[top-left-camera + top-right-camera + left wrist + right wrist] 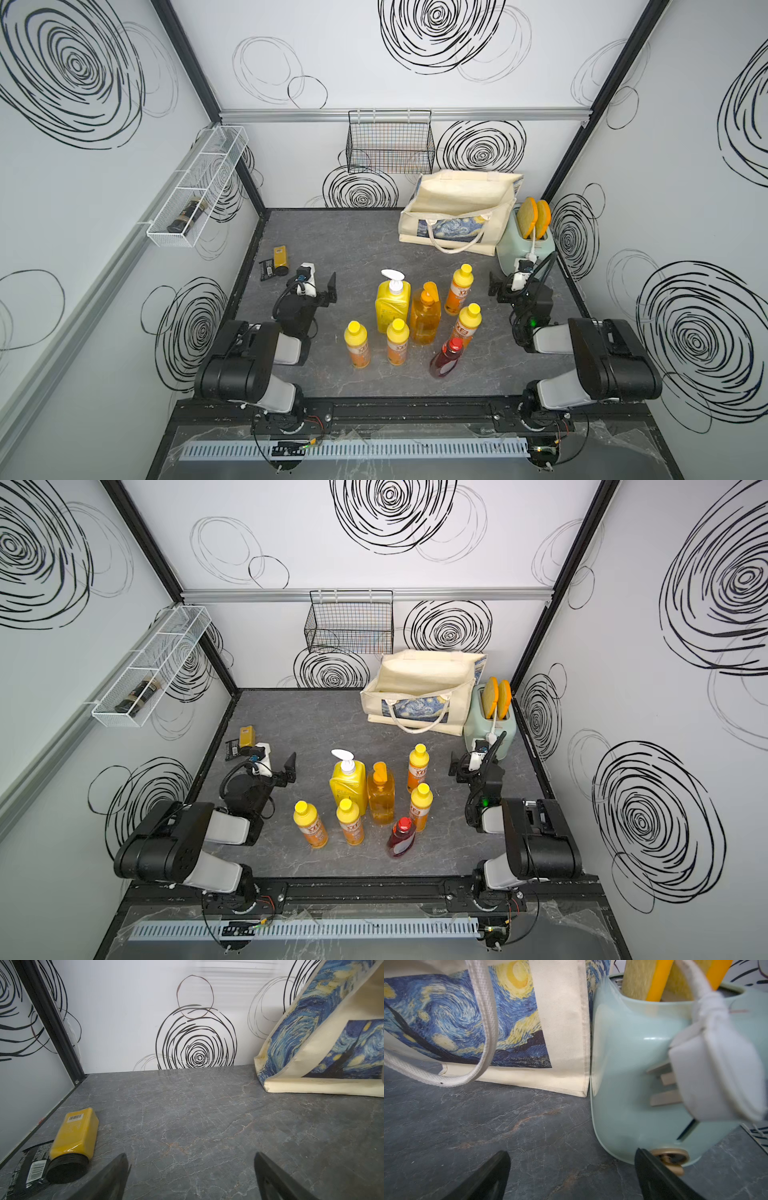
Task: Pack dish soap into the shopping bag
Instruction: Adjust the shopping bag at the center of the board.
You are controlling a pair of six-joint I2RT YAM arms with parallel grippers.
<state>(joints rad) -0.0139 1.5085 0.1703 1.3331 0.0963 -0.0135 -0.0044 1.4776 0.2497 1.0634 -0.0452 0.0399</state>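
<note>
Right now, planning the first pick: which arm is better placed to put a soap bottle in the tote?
Right, probably. The right gripper, open, sits nearest the shopping bag and an orange bottle; the left gripper is farther from the bag.

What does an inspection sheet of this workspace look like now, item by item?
Surface: dark grey marbled tabletop, no spills seen.
Job's things: yellow pump bottle, amber pump bottle, four orange bottles, dark-red bottle stand clustered mid-table; shopping bag open behind, no bottle inside.
Clutter: yellow jar, black packet at left edge; mint toaster holding two sponges beside bag.
Grippers: left gripper, right gripper open, empty.
Cables: white plug and cord on toaster front.
Surroundings: black wire basket on back wall; white mesh rack holds dark bottle.
</note>
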